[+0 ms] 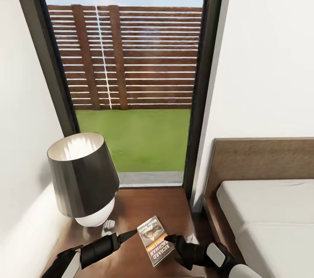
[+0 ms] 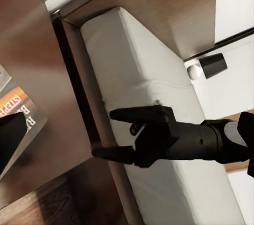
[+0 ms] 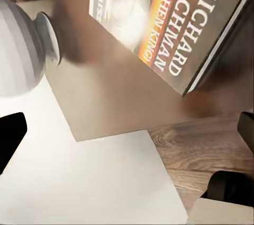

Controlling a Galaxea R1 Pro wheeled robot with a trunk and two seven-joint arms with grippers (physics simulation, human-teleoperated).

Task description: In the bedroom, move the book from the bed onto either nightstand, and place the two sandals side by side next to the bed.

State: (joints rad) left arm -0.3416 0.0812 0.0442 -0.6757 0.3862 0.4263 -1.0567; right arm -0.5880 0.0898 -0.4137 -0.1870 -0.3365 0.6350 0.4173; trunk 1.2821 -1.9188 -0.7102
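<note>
Head view: the book [image 1: 155,240] lies flat on the nightstand [image 1: 144,208], cover up, near the front edge of the top. Lettering "RICHARD BACHMAN" and the orange band read clearly in the right wrist view [image 3: 174,18].

Lamp [image 1: 83,177] with a dark shade and white rounded base stands on the left part of the nightstand, just left of the book and apart from it.

Right gripper [image 1: 171,240]: above and to the right of the book, clear of it. In the left wrist view [image 2: 114,132] its two fingers stand spread apart with nothing between them. State: jaws apart, not clamped on the book.

Left gripper [image 1: 126,235]: just left of the book, one dark tapered finger pointing toward the cover's far left corner. Only one finger is clear; I cannot tell whether the jaws are apart or together.

The bed [image 1: 270,208] sits right of the nightstand, with a narrow gap between them: brown headboard against the far wall, off-white mattress.

Far side: tall dark-framed window [image 1: 131,73] showing grass and a slatted fence. White walls left and right.
</note>
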